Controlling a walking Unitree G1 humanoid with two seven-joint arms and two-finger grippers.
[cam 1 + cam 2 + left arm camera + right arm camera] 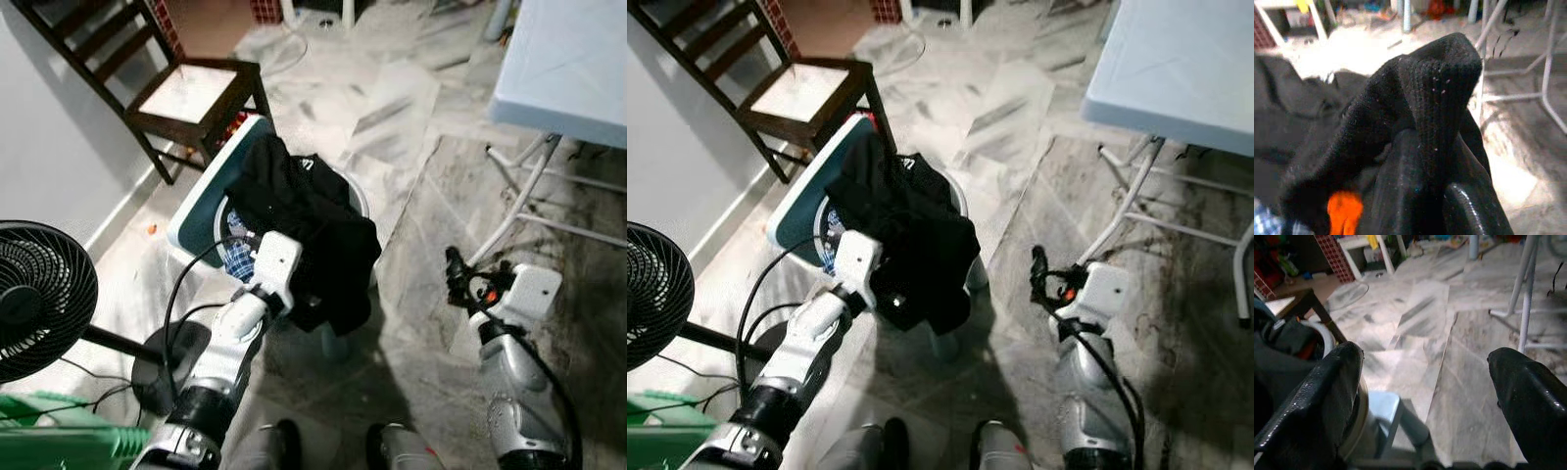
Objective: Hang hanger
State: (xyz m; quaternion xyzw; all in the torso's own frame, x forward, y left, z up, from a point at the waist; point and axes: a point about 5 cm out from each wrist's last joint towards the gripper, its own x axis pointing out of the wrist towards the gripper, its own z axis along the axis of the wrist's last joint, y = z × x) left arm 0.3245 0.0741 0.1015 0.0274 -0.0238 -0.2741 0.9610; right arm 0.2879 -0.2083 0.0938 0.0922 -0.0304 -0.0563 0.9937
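Bottom of the frame: the robot's two feet on the marble floor (411, 196). Lower left, the left pincer (1415, 205) is closed on a fold of the black garment (313, 225); the wrist view shows ribbed knit pinched between its fingers (1469, 210). Lower right, the right pincer (1425, 382) hangs over the floor, fingers spread wide, holding nothing. Centre: the garment drapes over the rim of a white laundry basket (358, 196) with a teal lid (196, 211). No hanger can be made out; if present, it lies under the cloth. The garment will likely handle as soft, light and limp, so a bunched fold or collar offers the surest hold. Upper left: a dark wooden chair (186, 93). Upper right: a white folding surface (568, 69).
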